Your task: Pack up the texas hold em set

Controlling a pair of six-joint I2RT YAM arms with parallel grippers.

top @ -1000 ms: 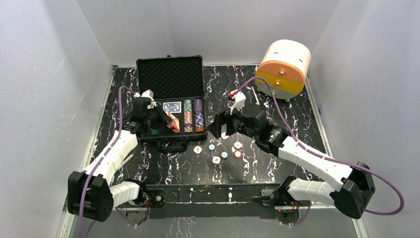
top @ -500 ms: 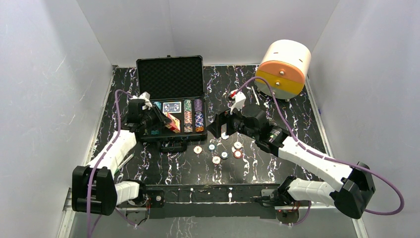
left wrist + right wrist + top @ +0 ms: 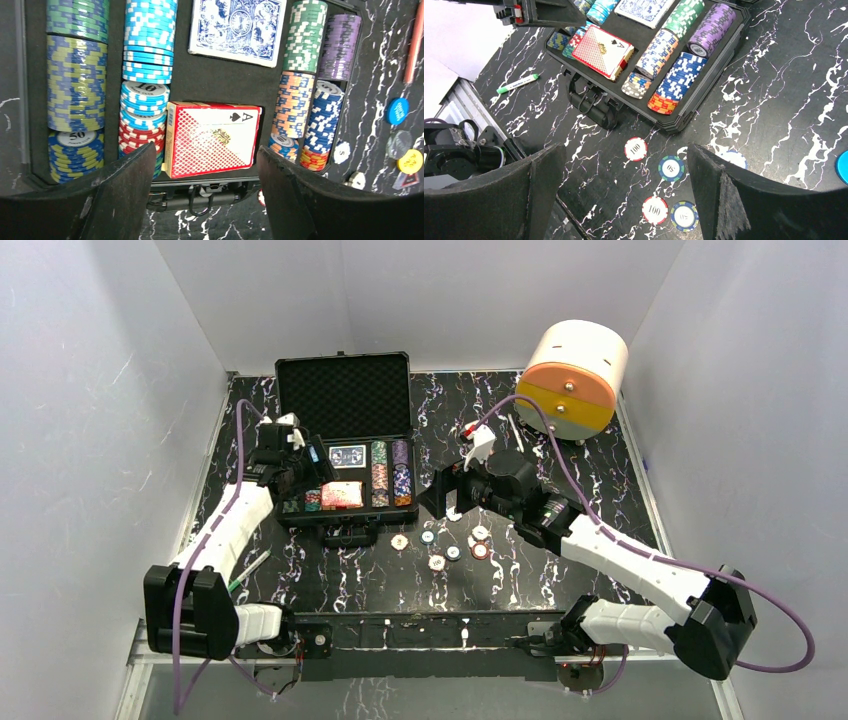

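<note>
The black case (image 3: 343, 395) lies open with rows of striped chips (image 3: 390, 472), a blue card deck (image 3: 347, 455) and a red card deck (image 3: 342, 495) lying flat in its slot. My left gripper (image 3: 302, 472) is open and empty over the case's left part. In the left wrist view the red deck (image 3: 215, 137) lies just beyond the open gripper (image 3: 205, 200). Several loose chips (image 3: 438, 562) lie on the table in front of the case. My right gripper (image 3: 440, 495) is open and empty above them; in the right wrist view a red 100 chip (image 3: 655, 210) lies between its fingers.
A big white-and-orange cylinder (image 3: 577, 377) stands at the back right, with thin pens (image 3: 515, 430) beside it. A green-and-white pen (image 3: 250, 568) lies near the left arm. Small round buttons (image 3: 397, 110) lie right of the case. White walls close in three sides.
The red deck, held tilted in my left gripper before, now lies flat in the case. My left gripper has opened and drawn back to the left. The right arm has not moved.
</note>
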